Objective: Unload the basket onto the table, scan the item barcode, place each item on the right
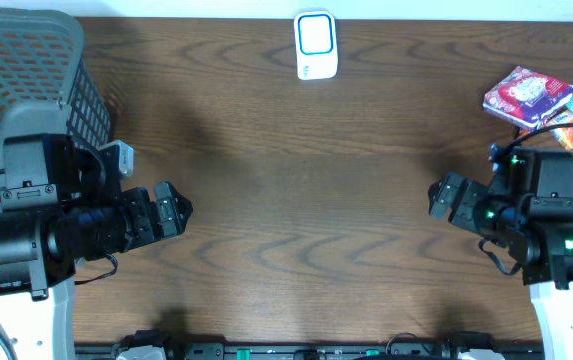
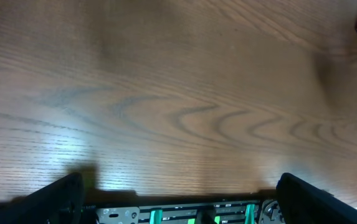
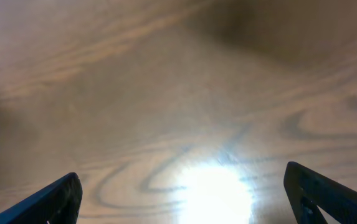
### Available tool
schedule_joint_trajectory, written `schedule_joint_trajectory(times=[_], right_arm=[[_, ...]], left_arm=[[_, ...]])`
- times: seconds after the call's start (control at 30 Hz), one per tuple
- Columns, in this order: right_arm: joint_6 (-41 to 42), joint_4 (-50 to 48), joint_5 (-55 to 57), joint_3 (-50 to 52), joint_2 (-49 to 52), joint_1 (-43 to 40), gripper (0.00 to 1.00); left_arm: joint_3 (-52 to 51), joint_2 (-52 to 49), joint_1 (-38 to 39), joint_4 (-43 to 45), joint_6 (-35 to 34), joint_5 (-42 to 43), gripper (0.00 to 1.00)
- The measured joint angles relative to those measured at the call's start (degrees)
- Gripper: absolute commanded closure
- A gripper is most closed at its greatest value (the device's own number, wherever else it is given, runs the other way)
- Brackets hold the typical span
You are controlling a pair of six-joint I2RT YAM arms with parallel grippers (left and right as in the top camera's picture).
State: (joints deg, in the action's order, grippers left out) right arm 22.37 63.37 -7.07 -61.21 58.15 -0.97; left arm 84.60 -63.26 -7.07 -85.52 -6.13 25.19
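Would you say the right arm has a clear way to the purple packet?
Probably yes: the right tool is open, and the purple packet lies uncovered beside that arm, though the tool faces away.

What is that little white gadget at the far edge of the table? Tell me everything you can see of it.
The gadget is a small white box with rounded corners, plastic by its look. Its far end carries a pale window framed in blue; the rest is plain white. It sits alone on the wooden table, midway along the far edge, touching nothing else. It may be the barcode scanner.
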Motion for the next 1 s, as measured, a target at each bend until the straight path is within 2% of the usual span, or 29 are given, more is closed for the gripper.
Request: schedule_joint_trajectory(times=[1.0], right_arm=[[0.02,0.42,-0.02,0.76,0.35,0.00,0.01]], left_arm=[[0.00,0.00,0.00,0.00,0.00,0.00,0.02]])
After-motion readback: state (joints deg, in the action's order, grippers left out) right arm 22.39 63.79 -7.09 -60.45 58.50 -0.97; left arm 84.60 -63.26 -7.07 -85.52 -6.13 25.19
